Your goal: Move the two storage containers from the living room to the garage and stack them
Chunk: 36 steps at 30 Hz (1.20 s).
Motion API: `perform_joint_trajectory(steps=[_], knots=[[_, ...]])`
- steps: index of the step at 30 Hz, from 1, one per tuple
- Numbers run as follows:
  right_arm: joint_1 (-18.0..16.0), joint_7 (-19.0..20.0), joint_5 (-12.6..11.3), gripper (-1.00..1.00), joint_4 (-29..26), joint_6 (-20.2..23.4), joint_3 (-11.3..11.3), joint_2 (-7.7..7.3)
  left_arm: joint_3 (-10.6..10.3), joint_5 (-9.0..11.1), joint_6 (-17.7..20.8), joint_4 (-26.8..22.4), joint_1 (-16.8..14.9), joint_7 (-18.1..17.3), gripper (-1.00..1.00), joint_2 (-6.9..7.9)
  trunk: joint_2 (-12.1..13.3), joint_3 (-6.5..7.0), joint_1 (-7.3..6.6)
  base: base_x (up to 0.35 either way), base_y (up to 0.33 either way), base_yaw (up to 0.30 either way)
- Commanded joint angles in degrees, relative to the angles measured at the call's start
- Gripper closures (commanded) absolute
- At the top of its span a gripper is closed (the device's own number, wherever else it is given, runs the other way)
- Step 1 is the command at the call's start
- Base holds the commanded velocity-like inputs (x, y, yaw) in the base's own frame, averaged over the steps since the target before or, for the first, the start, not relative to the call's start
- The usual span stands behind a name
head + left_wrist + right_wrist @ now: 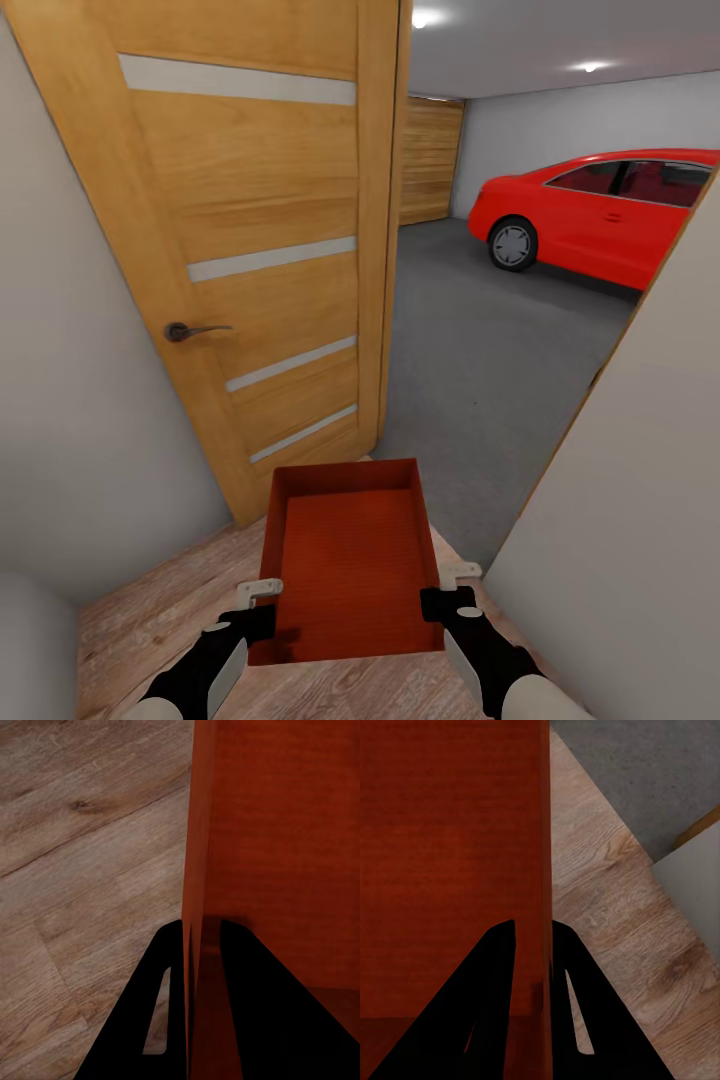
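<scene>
One orange-red storage container (350, 560) hangs level in front of me, open top up and empty, over light wood planks at a doorway. My left gripper (262, 605) is shut on its left side wall; the left wrist view has a finger on each face of that wall (199, 934). My right gripper (440, 600) is shut on the right side wall, likewise straddled (534, 930). Past the doorway lies the garage with its dark grey floor (490, 340). The living room is out of view.
An open wooden door (260, 250) with a dark lever handle (190, 330) stands close on the left. A pale wall (640, 500) crowds the right. Inside the garage a red car (600, 215) is parked far right, with a plank door (430, 160) at the back.
</scene>
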Motion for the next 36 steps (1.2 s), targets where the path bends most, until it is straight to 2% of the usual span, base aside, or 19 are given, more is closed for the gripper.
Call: perform_joint_trajectory(steps=[1,6,23,36], knots=[[-0.1,-0.14,0.8,1.0,-0.42,0.42,-3.19,-0.06,-1.07,-1.21,0.35,-0.15,0.07,0.37,1.0,0.05,-0.11,-0.11,0.03,0.0,0.026,0.0],[-0.1,-0.2,0.77,1.0,-0.42,0.42,-3.21,-0.06,-1.07,-1.21,0.36,-0.15,0.07,0.37,1.0,0.05,-0.11,-0.12,0.03,0.0,0.01,-0.043],[-0.1,-0.23,0.76,1.0,-0.42,0.42,-3.28,-0.06,-1.07,-1.21,0.27,-0.11,0.07,0.37,1.0,0.05,-0.11,-0.44,0.03,0.005,0.0,-0.195],[-0.1,-0.23,0.76,1.0,-0.42,0.42,-3.28,-0.06,-1.07,-1.21,0.01,-0.06,0.07,0.37,1.0,0.05,-0.11,-0.44,0.03,0.316,0.0,-0.002]])
